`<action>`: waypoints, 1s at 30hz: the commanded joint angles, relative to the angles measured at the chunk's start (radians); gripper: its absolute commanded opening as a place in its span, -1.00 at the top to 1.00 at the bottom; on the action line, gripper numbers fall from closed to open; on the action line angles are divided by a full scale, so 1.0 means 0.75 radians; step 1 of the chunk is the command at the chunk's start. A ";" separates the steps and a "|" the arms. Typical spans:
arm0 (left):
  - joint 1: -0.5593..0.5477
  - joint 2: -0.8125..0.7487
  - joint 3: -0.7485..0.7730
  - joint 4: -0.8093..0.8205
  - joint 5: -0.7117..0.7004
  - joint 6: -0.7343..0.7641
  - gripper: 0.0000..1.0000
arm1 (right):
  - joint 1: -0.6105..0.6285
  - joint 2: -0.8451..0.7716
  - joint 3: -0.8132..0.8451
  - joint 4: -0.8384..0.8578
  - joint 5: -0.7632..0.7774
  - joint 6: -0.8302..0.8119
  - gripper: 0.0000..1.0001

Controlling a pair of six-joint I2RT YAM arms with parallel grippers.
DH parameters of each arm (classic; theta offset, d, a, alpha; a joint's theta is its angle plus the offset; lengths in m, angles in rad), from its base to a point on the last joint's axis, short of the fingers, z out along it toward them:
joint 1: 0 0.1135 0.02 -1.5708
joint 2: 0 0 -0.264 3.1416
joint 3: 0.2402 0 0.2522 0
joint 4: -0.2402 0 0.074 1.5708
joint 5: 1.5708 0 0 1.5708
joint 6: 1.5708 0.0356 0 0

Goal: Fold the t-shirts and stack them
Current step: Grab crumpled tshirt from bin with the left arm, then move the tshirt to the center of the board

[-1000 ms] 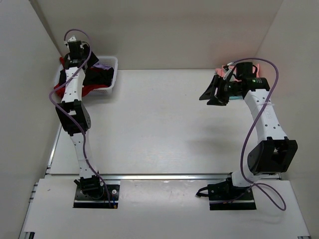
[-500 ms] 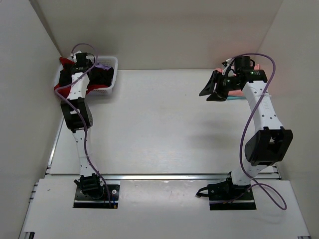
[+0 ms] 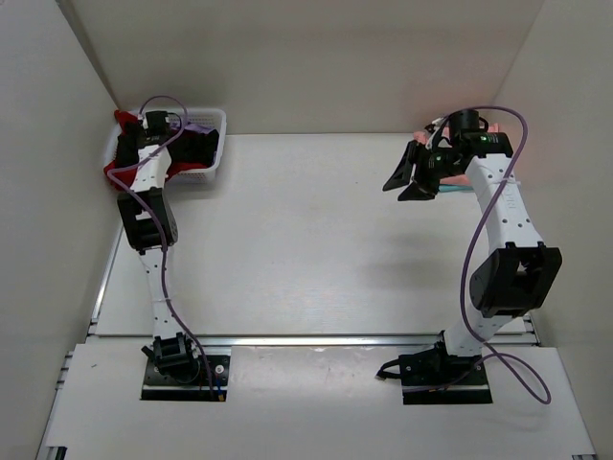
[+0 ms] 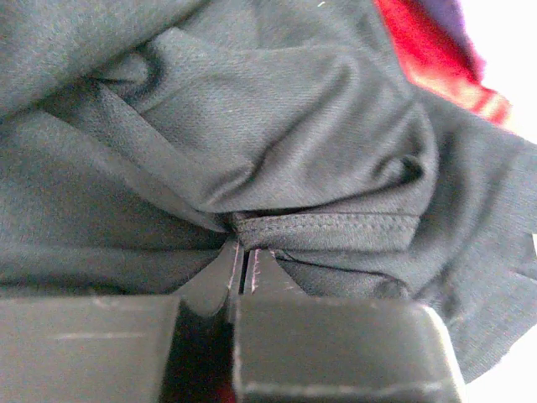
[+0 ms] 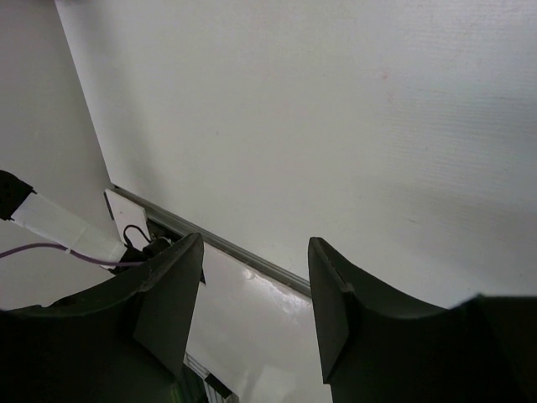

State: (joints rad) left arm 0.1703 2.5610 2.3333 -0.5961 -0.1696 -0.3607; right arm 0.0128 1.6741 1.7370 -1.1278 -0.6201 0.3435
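Inside the basket (image 3: 219,144) at the far left corner, the left tool (image 4: 243,252) pinches a hem of the black shirt (image 4: 294,143), so the pick-up is in hand; lifting it onto the surface (image 3: 306,249) seems next, with the right tool (image 5: 256,243) open and empty.

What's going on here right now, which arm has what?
The left claw is down in the white basket at the table's far left corner, shut on a fold of the black t-shirt. A red t-shirt lies right beside it. The black one is not yet lifted out. The right claw hangs open and empty above the table, close to a salmon-pink t-shirt at the far right.
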 commanded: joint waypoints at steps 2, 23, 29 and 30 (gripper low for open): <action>-0.014 -0.336 -0.074 0.130 0.026 0.039 1.00 | 0.012 -0.099 -0.096 0.039 -0.030 -0.010 0.01; -0.350 -1.216 -0.395 0.484 0.549 -0.374 1.00 | -0.115 -0.700 -0.641 0.340 0.009 0.019 0.11; -0.589 -1.381 -0.301 0.533 0.611 -0.521 1.00 | -0.087 -0.768 -0.682 0.358 0.054 -0.045 0.08; -0.613 -1.396 -0.301 0.529 0.617 -0.533 1.00 | -0.072 -0.774 -0.682 0.385 0.050 -0.041 0.08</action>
State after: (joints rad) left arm -0.2646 1.6234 2.0445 -0.2493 0.2577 -0.6941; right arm -0.0643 1.1072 1.2430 -0.9031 -0.5995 0.3412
